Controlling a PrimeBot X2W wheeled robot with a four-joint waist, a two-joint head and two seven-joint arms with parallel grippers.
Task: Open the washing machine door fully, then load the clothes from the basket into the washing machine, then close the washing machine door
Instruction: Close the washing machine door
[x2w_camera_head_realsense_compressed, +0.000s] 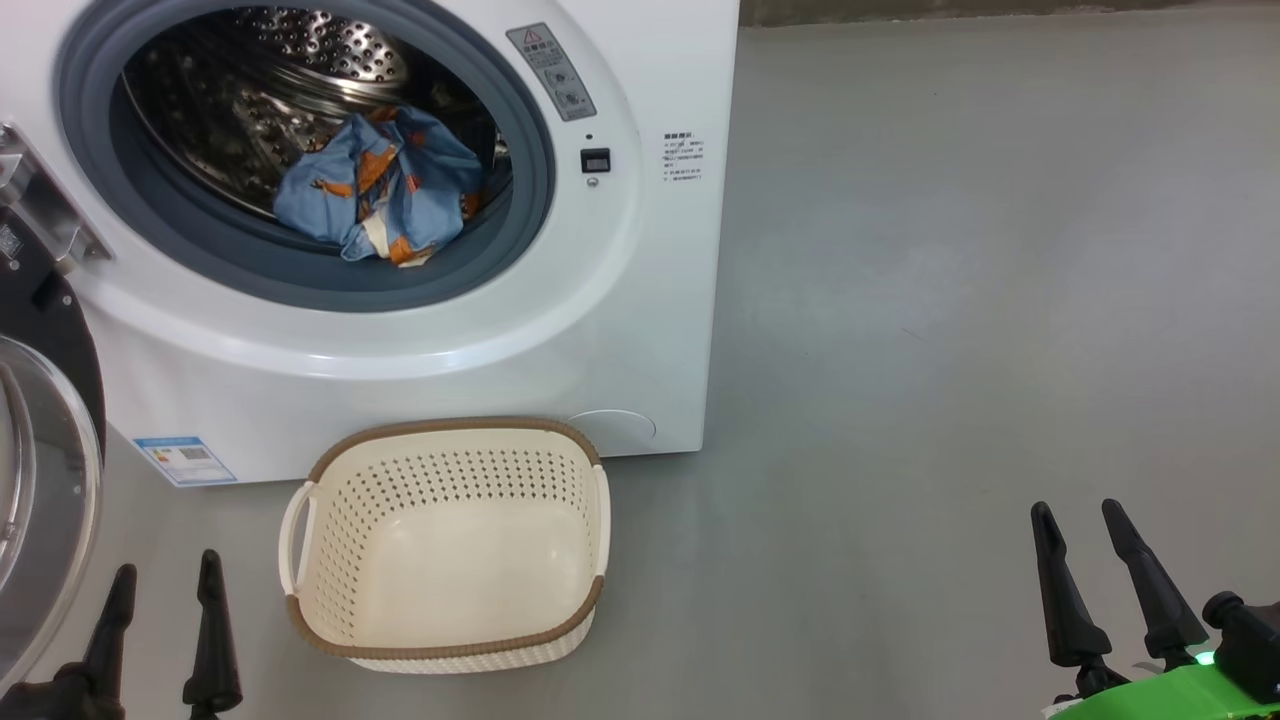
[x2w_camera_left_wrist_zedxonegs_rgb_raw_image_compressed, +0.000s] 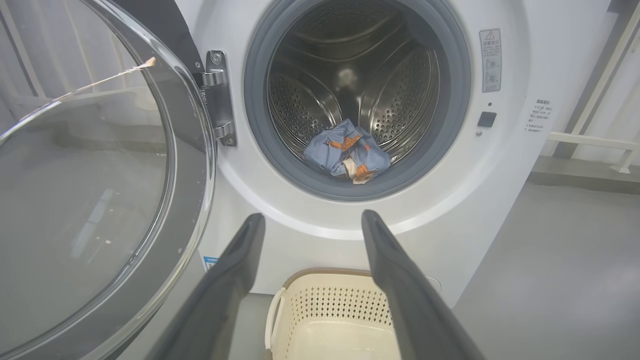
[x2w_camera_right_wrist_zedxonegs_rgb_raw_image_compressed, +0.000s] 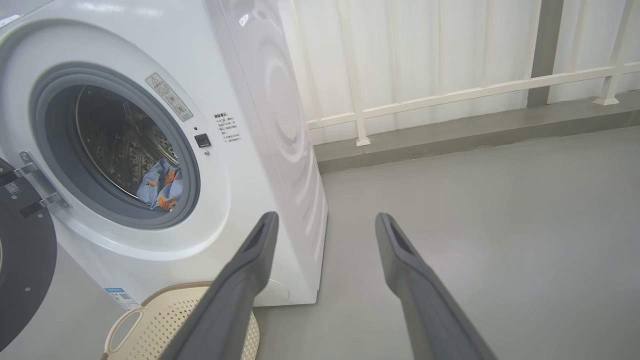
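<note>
The white washing machine (x2w_camera_head_realsense_compressed: 640, 300) stands with its round door (x2w_camera_head_realsense_compressed: 40, 480) swung open to the left; the door's glass bowl (x2w_camera_left_wrist_zedxonegs_rgb_raw_image_compressed: 85, 190) takes up the left of the left wrist view. Light blue clothes (x2w_camera_head_realsense_compressed: 385, 185) with orange figures lie bunched in the steel drum, just behind the grey-blue ring (x2w_camera_left_wrist_zedxonegs_rgb_raw_image_compressed: 357, 187). The cream basket (x2w_camera_head_realsense_compressed: 450, 545) with its brown rim sits on the floor before the machine, with nothing inside. My left gripper (x2w_camera_head_realsense_compressed: 165, 575) stands open low at the left, beside the basket. My right gripper (x2w_camera_head_realsense_compressed: 1080, 510) stands open low at the right, over bare floor.
Grey floor (x2w_camera_head_realsense_compressed: 950, 300) stretches wide to the right of the machine. A white railing (x2w_camera_right_wrist_zedxonegs_rgb_raw_image_compressed: 450, 95) and a pale wall run behind it, above a low grey kerb (x2w_camera_right_wrist_zedxonegs_rgb_raw_image_compressed: 450, 135).
</note>
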